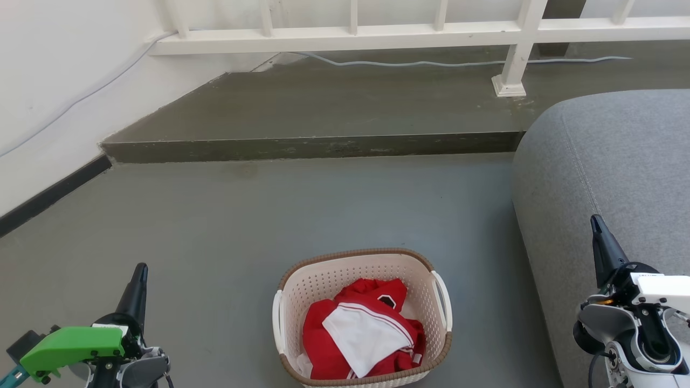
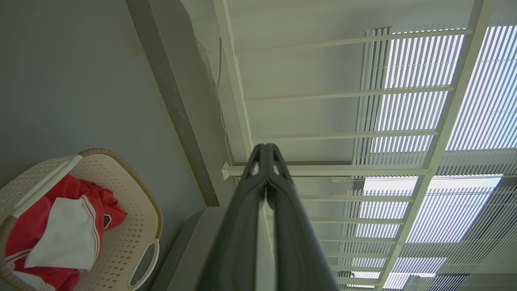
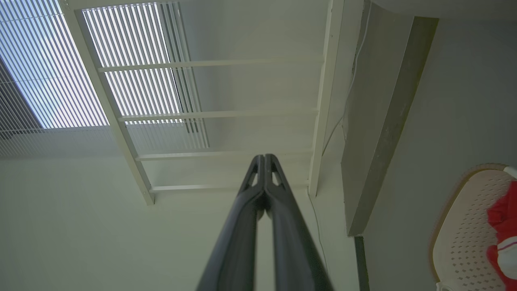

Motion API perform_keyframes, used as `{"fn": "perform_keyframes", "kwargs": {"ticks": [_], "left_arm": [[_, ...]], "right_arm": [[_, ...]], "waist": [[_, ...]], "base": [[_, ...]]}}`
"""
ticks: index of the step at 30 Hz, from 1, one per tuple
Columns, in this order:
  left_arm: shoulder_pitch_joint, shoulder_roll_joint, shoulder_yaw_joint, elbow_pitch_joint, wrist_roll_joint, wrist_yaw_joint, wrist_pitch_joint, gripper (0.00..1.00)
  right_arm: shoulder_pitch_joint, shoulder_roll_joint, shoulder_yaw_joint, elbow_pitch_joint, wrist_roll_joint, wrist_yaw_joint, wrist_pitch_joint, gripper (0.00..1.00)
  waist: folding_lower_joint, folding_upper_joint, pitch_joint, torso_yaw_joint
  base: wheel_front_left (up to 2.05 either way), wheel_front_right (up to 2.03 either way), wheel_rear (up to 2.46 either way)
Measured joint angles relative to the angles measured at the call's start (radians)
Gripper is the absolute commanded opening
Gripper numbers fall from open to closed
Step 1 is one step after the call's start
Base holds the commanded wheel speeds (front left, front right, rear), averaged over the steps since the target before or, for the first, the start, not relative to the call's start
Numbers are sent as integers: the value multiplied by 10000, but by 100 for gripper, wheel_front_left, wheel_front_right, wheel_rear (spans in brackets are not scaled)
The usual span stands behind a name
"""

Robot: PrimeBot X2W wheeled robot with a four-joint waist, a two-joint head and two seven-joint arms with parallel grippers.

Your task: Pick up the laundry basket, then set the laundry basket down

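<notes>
laundry basket (image 1: 323,280): cream walls with a grid of small perforations, brown woven-look rim, white handles (image 1: 441,299) at 3 and 9 o'clock.
clothes (image 1: 323,328): red, with a white panel edged in thin red stripes; dark badge toward 12 o'clock.
left gripper (image 1: 140,269): dark fingers, bright green cover behind them.
right gripper (image 1: 596,223): dark fingers, white and grey housing.
floor (image 1: 242,215): plain grey.
step (image 1: 323,102): darker olive-grey.
sofa (image 1: 620,161): mid-grey fabric.
railing (image 1: 350,36): white.
wall (image 1: 54,64): white, with black skirting (image 1: 54,191).
</notes>
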Motion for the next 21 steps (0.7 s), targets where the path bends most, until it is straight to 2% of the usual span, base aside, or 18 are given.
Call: {"fn": "perform_keyframes", "kwargs": {"ticks": [21], "left_arm": [[-2, -2, 19, 104, 0, -10, 0, 0]], "right_arm": [[-3, 12, -15, 38, 0, 0, 2, 0]], "waist": [[0, 0, -2, 1]], "base": [[0, 0, 0]]}}
